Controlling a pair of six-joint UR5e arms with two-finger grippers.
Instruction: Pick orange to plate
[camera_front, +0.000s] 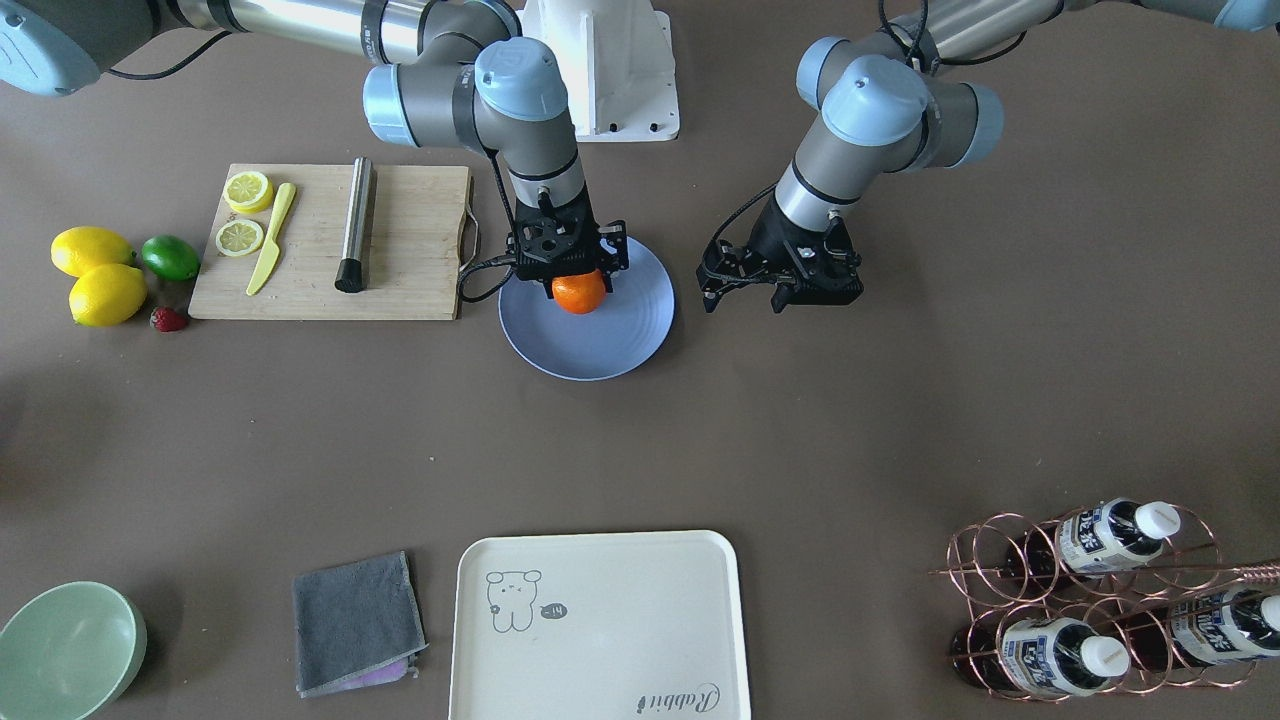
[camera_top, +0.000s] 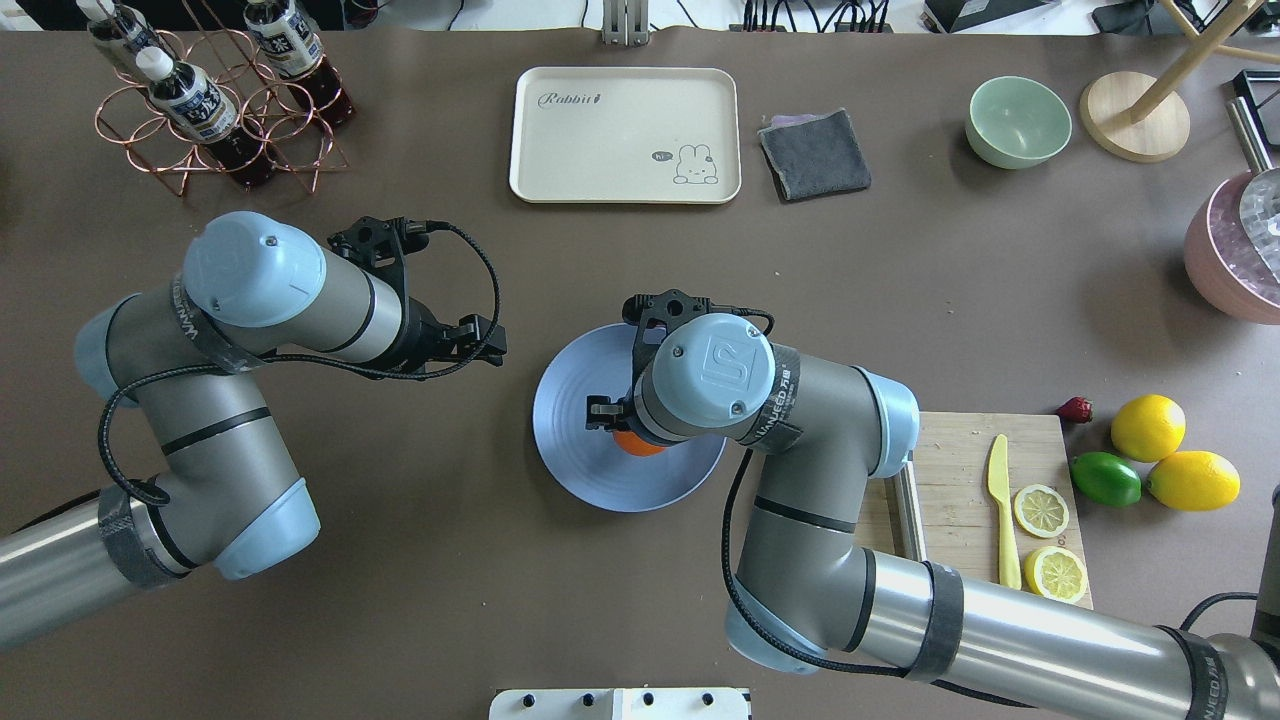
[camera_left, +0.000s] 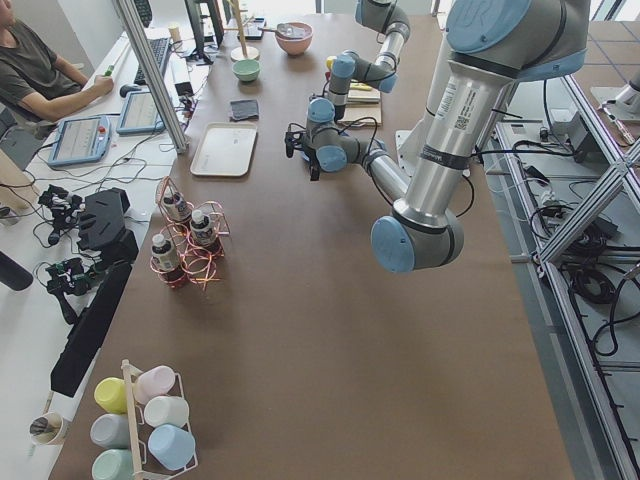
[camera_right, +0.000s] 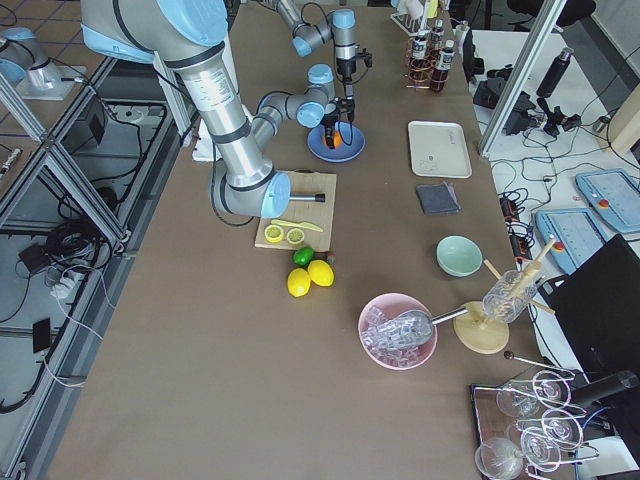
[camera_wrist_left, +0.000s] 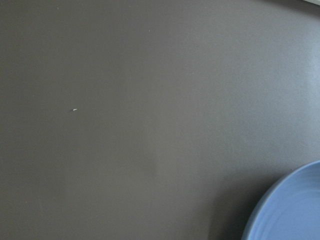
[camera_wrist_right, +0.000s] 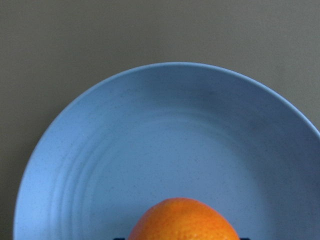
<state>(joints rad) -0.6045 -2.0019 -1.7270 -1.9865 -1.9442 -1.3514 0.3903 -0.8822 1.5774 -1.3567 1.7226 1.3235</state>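
The orange (camera_front: 579, 292) sits low over the near-robot half of the periwinkle plate (camera_front: 590, 350), and I cannot tell whether it touches it. My right gripper (camera_front: 580, 284) points straight down, shut on the orange with a finger on each side. In the right wrist view the orange (camera_wrist_right: 185, 220) fills the bottom edge above the plate (camera_wrist_right: 150, 140). From overhead, the right wrist hides most of the orange (camera_top: 635, 444). My left gripper (camera_front: 742, 293) hangs open and empty just beside the plate; its camera catches only the plate's rim (camera_wrist_left: 295, 210).
A wooden cutting board (camera_front: 400, 270) with lemon slices, a yellow knife and a metal cylinder lies next to the plate. Two lemons (camera_front: 100, 280), a lime and a strawberry lie beyond it. A cream tray (camera_front: 600, 620), grey cloth, green bowl (camera_front: 65, 650) and bottle rack (camera_front: 1100, 600) line the operators' side.
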